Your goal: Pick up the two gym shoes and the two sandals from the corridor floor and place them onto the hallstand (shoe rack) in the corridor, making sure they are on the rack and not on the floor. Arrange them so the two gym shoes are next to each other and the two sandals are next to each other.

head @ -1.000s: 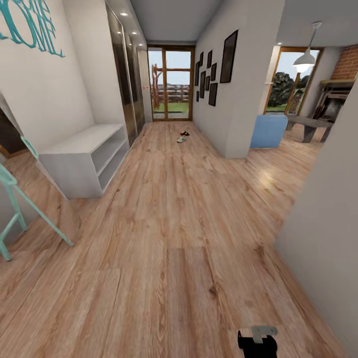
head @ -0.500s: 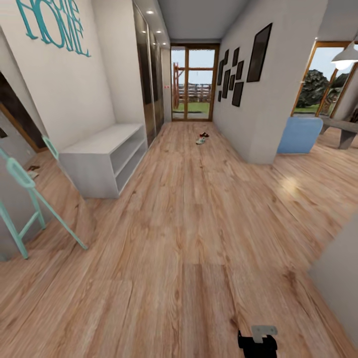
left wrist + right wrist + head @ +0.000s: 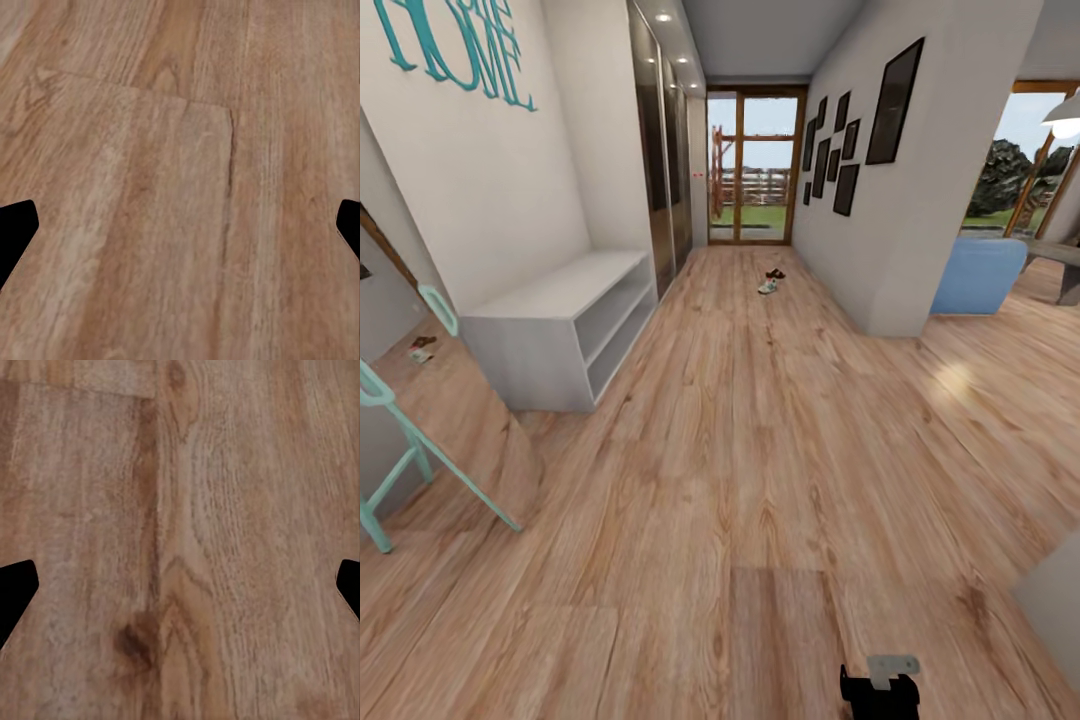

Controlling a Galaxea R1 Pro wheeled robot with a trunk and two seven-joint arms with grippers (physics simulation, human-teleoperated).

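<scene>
- Far down the corridor floor [image 3: 760, 450]: shoes [image 3: 770, 281], small at this range; one pale, one dark, close together. Exact count cannot be told.
- Rack [image 3: 565, 325], by the left wall: top and both shelves bare.
- Left gripper [image 3: 180, 225], right gripper [image 3: 180, 585]: fingers spread wide over bare planks, holding nothing.
- Progress, as judged: nothing placed; approach, all pickups and pairing remain.

Black claw [image 3: 878, 690] — small grey plate on top.

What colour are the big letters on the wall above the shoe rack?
The letters are turquoise on a white wall, above the pale grey shoe rack. The head view shows them best.
</scene>
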